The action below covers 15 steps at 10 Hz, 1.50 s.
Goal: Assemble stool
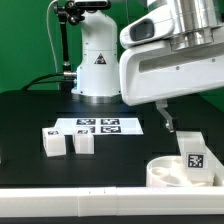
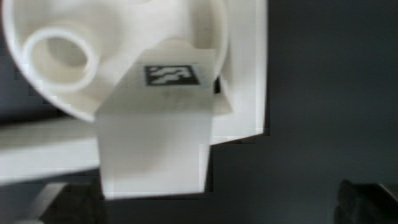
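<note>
One seat (image 1: 157,170), one leg (image 1: 192,158) upright inside; two loose legs (image 1: 52,141) (image 1: 83,143); tool (image 2: 217,203) wide.

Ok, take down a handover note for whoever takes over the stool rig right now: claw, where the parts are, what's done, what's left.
The claw is open and holds nothing; it hangs over the standing leg, fingers either side of it.
The seat lies on the table at the exterior view's right, near the front.
The standing leg is upright in the seat; whether it is fully fastened cannot be told.
The first loose leg and the second loose leg sit side by side in front of the marker board.
Done: one leg set on the seat.
Left: both loose legs.
</note>
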Each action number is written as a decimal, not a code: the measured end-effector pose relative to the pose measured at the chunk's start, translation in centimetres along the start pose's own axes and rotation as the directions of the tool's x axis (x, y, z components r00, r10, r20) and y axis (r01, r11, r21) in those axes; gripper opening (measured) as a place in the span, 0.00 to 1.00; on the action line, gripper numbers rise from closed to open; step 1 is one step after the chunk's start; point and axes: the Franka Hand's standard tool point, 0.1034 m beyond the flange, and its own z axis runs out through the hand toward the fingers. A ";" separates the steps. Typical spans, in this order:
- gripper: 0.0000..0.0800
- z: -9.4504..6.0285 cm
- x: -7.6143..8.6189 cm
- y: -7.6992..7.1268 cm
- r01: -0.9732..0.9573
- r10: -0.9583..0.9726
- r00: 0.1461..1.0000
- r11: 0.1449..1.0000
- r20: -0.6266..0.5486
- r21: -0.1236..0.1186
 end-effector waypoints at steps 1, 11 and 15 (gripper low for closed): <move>0.81 0.1 0.0 -0.1 0.086 -0.086 0.996 0.996 0.012 -0.014; 0.81 1.2 0.4 0.0 0.834 -0.825 0.551 0.552 0.125 -0.032; 0.81 2.3 -0.2 0.2 0.966 -0.951 0.244 0.255 0.191 0.033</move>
